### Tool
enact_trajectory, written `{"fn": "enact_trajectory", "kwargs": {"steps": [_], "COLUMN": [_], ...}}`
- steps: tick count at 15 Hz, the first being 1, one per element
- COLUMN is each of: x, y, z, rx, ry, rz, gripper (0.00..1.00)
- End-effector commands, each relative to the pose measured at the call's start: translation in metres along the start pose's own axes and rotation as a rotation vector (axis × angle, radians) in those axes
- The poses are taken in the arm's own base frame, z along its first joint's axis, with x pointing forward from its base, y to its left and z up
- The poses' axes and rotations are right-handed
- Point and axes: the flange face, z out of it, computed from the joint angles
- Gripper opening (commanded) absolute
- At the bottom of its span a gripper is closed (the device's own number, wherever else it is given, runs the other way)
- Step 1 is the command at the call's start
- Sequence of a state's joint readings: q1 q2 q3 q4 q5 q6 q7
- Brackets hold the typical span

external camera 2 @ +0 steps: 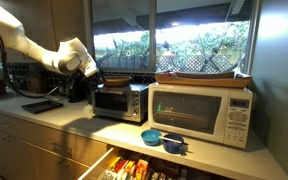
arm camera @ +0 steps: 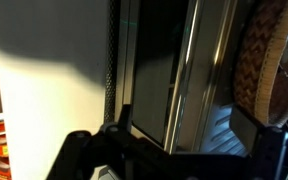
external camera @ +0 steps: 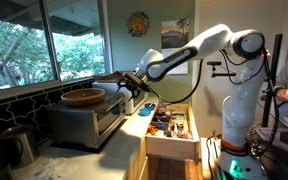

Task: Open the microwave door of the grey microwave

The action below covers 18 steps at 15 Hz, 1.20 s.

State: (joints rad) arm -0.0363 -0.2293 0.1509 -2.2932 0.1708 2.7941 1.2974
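The grey microwave [external camera: 84,122] [external camera 2: 119,102] stands on the counter, and its microwave door [external camera 2: 112,103] [arm camera: 149,60] with dark glass looks shut. In the wrist view a silver handle bar [arm camera: 187,70] runs along the door's edge. My gripper [external camera: 134,85] [external camera 2: 89,71] [arm camera: 184,128] is at the upper front edge of the microwave. It is open, with one finger on each side of the handle bar and not closed on it.
A woven wooden bowl [external camera: 84,97] [arm camera: 269,60] sits on top of the grey microwave. A white microwave [external camera 2: 199,113] stands beside it, carrying a flat tray [external camera 2: 204,77]. Two blue bowls [external camera 2: 156,137] lie on the counter. A full drawer [external camera: 169,125] [external camera 2: 144,165] stands open below.
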Motion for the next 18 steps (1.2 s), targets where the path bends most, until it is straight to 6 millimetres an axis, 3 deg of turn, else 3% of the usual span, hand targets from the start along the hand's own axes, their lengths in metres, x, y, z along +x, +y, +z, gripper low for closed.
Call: {"fn": "enact_trajectory", "kwargs": {"steps": [1,2,3,11,18], "x": [-0.021,-0.027,-0.017,-0.018,-0.001], "y": [0.002,0.003,-0.002,-0.004,0.024], "z": [0.004,0.004,0.001,0.001,0.019], "rx": [0.051,0.061,0.036,0.041,-0.067], "ry": [-0.066,-0.079,-0.054,-0.057,-0.061], "rz": [-0.005,-0.002,-0.005,-0.006,0.049], "gripper": [1.0,1.0,1.0,1.0,1.0]}}
